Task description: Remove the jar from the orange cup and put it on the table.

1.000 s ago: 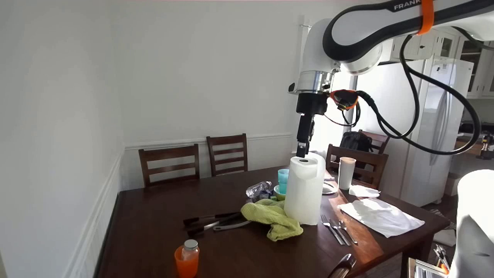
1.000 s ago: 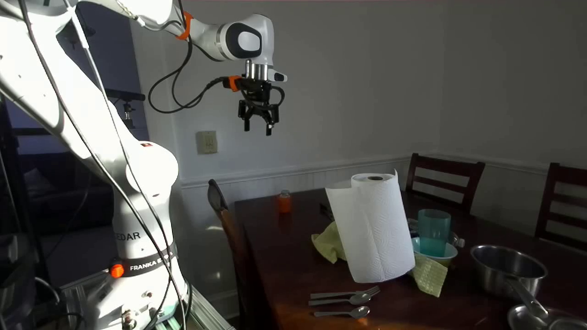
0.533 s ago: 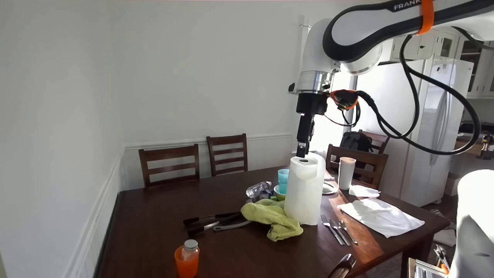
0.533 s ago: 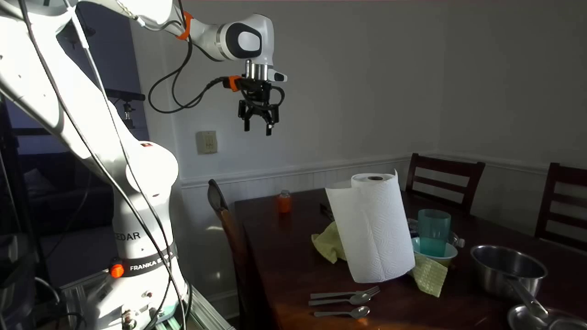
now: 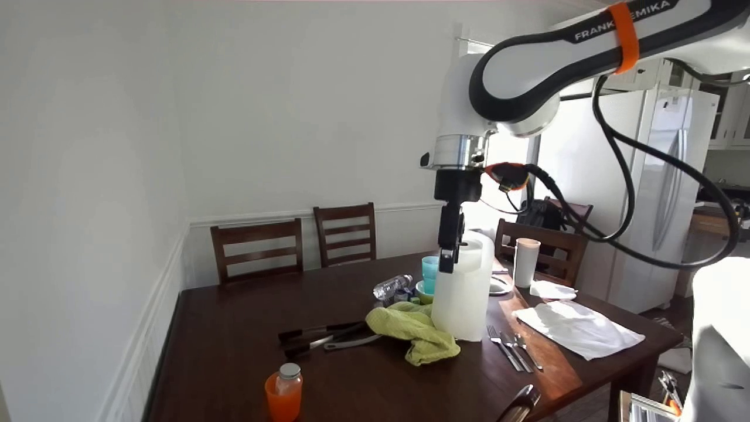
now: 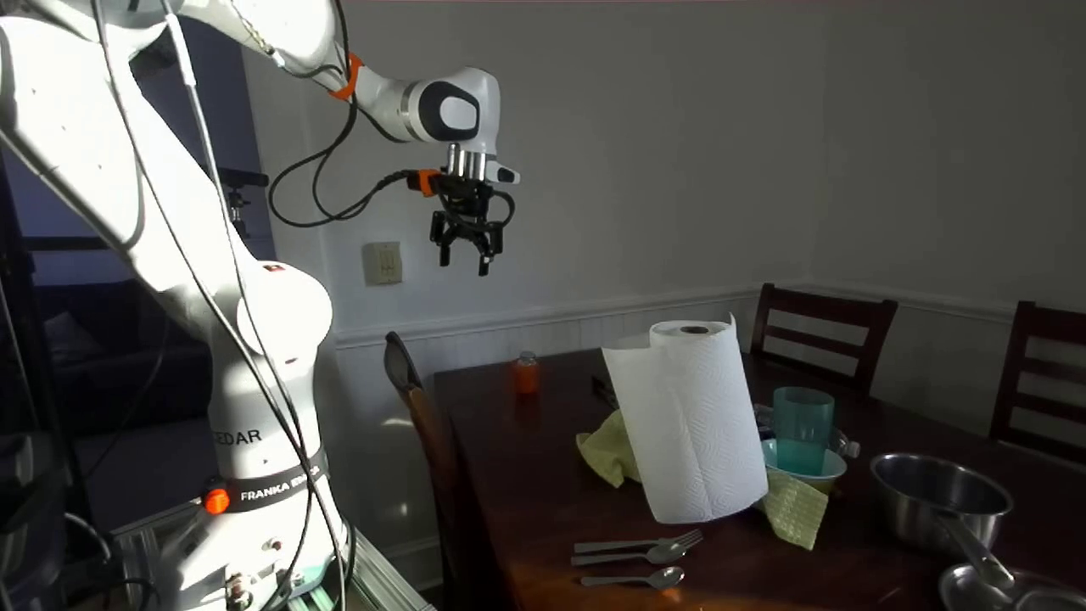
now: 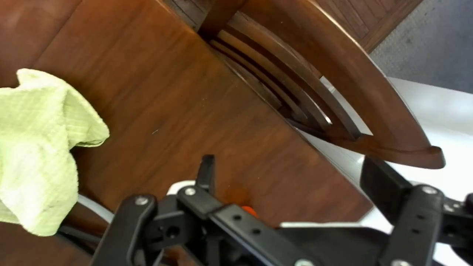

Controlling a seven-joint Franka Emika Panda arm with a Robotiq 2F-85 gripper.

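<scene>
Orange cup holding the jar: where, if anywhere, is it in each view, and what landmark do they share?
In an exterior view: the orange cup is at the bottom edge, left of centre.
In an exterior view: orange cup just below the middle.
Wrist view: probably the orange sliver, lower middle, behind the claw.
Shared landmark: the yellow-green cloth, in all three.

I have the pale, grey-lidded jar [image 5: 289, 382] in sight, standing inside the orange tumbler [image 5: 284, 405] with its top above the rim; the tumbler sits upright on the dark wooden dining table [image 5: 234, 328].
</scene>
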